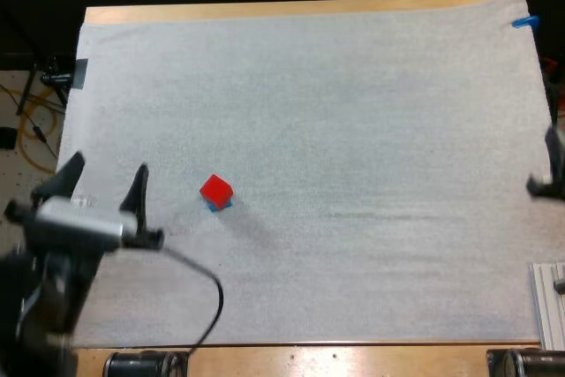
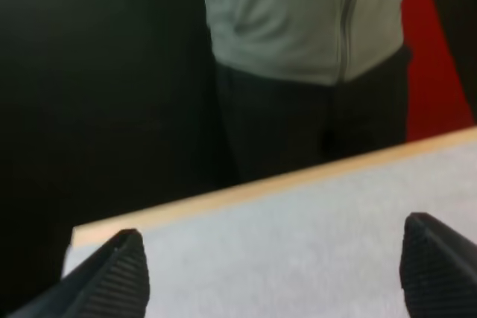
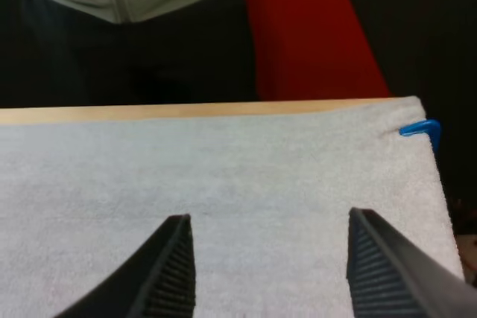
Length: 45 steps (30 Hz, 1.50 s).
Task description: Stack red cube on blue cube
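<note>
Query: Left gripper (image 1: pixel 108 168), how is it set?
Reply: Its two black fingers (image 2: pixel 123 277) are held wide apart, and nothing is gripped between them. It is positioned above the white mat (image 1: pixel 353 112), near the mat's left edge.
Query: Where are the cubes located relative to it?
Reply: The red cube (image 1: pixel 215 189) is found just to the right of the left gripper, clear of its fingers. It is seated on the blue cube (image 1: pixel 222 205), of which a thin sliver is seen beneath the red cube's near edge.
Query: And the right gripper (image 3: pixel 264 217)?
Reply: Its fingers are likewise spread, with bare mat seen between them. It is placed at the mat's right side, well apart from the cubes.
Query: What is seen beyond the mat?
Reply: The wooden table (image 1: pixel 265 11) is exposed as a strip along the far edge. A person (image 2: pixel 298 27) in a grey zipped top and dark trousers is seen behind it.
</note>
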### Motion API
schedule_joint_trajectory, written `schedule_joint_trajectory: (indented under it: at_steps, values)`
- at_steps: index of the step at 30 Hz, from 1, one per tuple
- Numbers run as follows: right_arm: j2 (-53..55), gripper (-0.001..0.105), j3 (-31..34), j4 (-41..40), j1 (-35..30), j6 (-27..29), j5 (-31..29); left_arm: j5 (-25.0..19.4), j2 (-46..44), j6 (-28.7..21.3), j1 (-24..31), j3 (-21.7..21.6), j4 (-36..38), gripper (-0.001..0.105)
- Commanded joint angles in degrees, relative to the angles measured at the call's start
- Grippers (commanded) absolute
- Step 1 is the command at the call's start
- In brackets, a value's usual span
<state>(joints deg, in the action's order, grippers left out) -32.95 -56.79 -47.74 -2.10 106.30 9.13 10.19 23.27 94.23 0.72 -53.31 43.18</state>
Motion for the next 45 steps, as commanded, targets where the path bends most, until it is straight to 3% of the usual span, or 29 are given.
schedule_joint_trajectory:
  at_steps: [1,8,15,18,24,35,45]
  values:
    - [4.7,0.046,2.9,0.4,0.0,0.2,0.1,0.4,-3.6,0.2,-0.1,1.5,0.2,0.067]
    - [23.8,0.046,13.6,-0.1,0.0,-3.5,0.1,0.4,-19.6,0.2,-0.1,8.5,5.6,0.067]
    - [36.0,0.045,19.8,-1.4,0.0,-4.5,0.1,1.4,-32.3,0.2,-0.1,13.7,12.5,0.067]
    - [35.6,0.045,20.4,-3.3,0.0,-4.4,0.0,3.5,-31.6,0.2,-0.2,13.2,17.6,0.067]
    - [35.5,0.045,22.2,-3.5,0.0,-3.6,1.0,4.1,-32.0,-1.7,-0.2,14.9,17.3,0.067]
    - [35.5,0.045,27.4,-7.0,0.0,-3.6,1.0,3.5,-32.0,-1.2,-0.2,24.1,14.6,0.067]
    - [35.5,0.045,27.8,-9.1,0.0,-4.6,-0.2,3.4,-31.9,-1.1,-0.2,24.1,14.5,0.067]
